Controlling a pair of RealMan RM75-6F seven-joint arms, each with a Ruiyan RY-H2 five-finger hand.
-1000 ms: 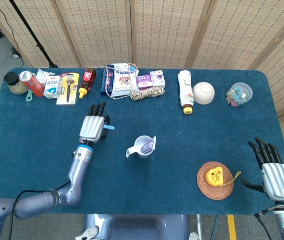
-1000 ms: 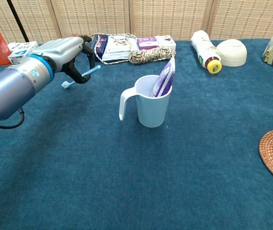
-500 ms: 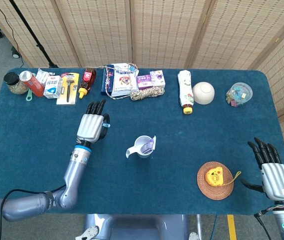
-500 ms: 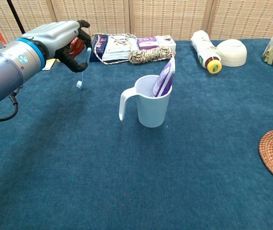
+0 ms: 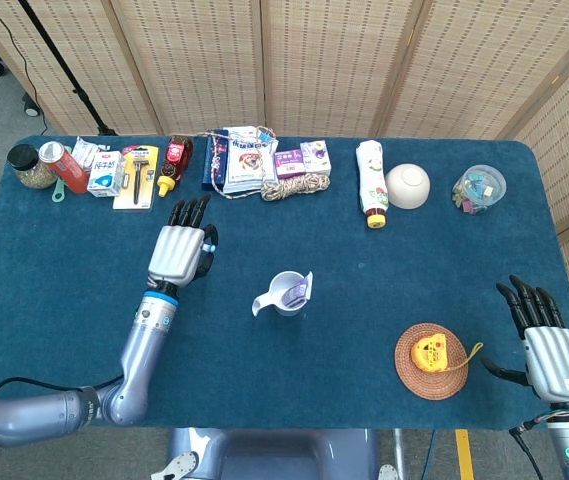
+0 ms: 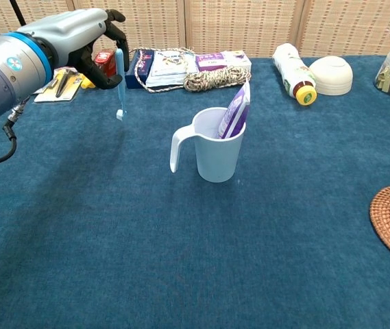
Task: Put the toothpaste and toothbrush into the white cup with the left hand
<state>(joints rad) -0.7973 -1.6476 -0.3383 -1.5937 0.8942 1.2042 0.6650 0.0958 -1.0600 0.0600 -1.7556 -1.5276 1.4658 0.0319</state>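
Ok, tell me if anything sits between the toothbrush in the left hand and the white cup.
Nothing visible does. The left hand holds the toothbrush hanging head-down over bare cloth, left of the white cup. Inside the cup, the toothpaste leans against the right side, leaving the left of the mouth free.

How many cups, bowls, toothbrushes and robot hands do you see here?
White plastic cup: 1
White round bowl: 1
Light-blue toothbrush: 1
Robot hands: 2, the left hand and the right hand
Total: 5
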